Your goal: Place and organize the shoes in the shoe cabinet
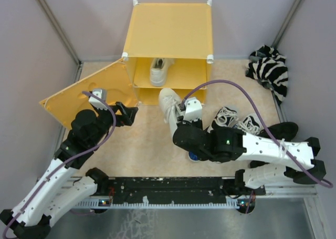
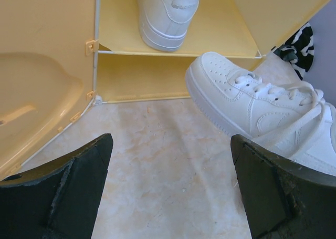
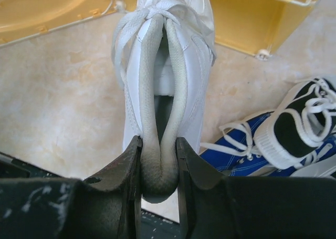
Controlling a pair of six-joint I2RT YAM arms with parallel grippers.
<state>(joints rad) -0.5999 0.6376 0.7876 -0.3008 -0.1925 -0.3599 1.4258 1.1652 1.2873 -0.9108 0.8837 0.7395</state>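
Observation:
The yellow-orange shoe cabinet [image 1: 170,26] stands at the back with its front panel [image 1: 86,94] swung open to the left. One white sneaker [image 1: 159,71] sits on the upper shelf [image 2: 210,37]. My right gripper [image 3: 159,160] is shut on the heel collar of the second white sneaker [image 3: 165,60], toe pointing at the cabinet's lower opening [image 1: 169,105]. It also shows in the left wrist view [image 2: 252,105]. My left gripper [image 2: 170,176] is open and empty, well above the floor beside the open panel. A blue sneaker [image 3: 247,155] and a black-and-white sneaker [image 3: 296,123] lie to the right.
Black-and-white sneakers [image 1: 236,121] lie on the floor behind the right arm, with a black shoe [image 1: 286,130] beyond. A zebra-striped cloth [image 1: 270,68] lies at the back right corner. Grey walls enclose the beige floor. A black rail [image 1: 173,189] runs along the near edge.

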